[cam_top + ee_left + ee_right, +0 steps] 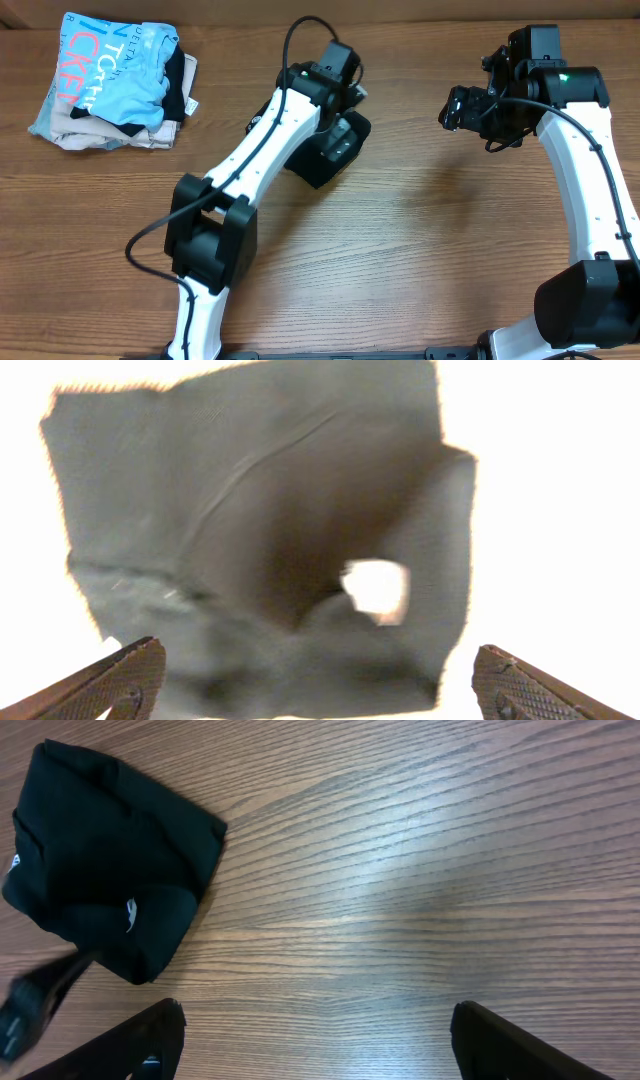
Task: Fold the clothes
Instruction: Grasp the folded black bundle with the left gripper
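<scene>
Under my left pincer (320, 670), wide open and empty, the black shirt (316, 172) lies bundled on the desk (420, 260); my right pincer (315, 1020), likewise open and empty, hovers apart. Snagging one layer could undo the folds.

A small heap of folded soft garments (115, 85) lies on the brown wood-grain table (420, 260), near the upper left corner of the overhead view. The top piece is light blue with pink lettering, over white and beige layers, with a dark strip along the heap's right edge.
</scene>
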Motion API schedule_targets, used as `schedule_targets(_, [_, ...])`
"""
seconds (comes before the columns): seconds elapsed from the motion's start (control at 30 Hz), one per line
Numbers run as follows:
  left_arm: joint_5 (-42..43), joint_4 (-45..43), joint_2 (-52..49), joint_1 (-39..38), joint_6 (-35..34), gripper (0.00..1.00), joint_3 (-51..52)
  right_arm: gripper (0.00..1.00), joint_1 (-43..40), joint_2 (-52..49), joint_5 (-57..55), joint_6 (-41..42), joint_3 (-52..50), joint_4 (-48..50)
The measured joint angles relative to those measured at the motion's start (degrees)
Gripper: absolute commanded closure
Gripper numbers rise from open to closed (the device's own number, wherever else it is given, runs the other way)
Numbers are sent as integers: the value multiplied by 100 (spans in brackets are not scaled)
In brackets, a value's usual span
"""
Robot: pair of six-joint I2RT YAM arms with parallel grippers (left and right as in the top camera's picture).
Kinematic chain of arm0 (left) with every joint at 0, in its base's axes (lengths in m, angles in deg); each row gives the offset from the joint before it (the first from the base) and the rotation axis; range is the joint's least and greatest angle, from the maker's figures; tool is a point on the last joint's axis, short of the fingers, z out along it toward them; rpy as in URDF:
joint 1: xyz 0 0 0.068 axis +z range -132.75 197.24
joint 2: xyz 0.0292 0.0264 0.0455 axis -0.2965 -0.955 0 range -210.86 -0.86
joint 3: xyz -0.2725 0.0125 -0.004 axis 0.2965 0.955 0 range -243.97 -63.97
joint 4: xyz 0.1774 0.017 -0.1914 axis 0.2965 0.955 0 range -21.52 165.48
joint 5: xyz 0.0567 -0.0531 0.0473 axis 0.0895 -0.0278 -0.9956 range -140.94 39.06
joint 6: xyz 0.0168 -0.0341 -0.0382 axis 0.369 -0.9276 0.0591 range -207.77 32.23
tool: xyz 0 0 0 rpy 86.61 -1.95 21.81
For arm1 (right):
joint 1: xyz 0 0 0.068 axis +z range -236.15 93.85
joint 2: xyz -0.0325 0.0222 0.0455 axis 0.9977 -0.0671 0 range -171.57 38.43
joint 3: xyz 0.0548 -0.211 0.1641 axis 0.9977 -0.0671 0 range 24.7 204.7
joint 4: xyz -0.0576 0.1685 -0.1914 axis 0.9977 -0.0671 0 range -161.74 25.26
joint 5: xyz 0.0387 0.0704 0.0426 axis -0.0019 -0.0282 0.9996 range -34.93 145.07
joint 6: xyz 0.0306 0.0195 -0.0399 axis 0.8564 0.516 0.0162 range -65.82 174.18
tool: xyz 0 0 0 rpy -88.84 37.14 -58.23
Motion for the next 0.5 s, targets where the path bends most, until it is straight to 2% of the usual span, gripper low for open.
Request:
schedule_targets(0.13, [468, -2, 46, -101, 4, 0, 17, 9, 0, 0, 2, 2, 0, 0])
schedule_targets(0.5, [549, -564, -393, -92, 4, 0, 448, 9, 0, 0, -2, 0, 0, -9])
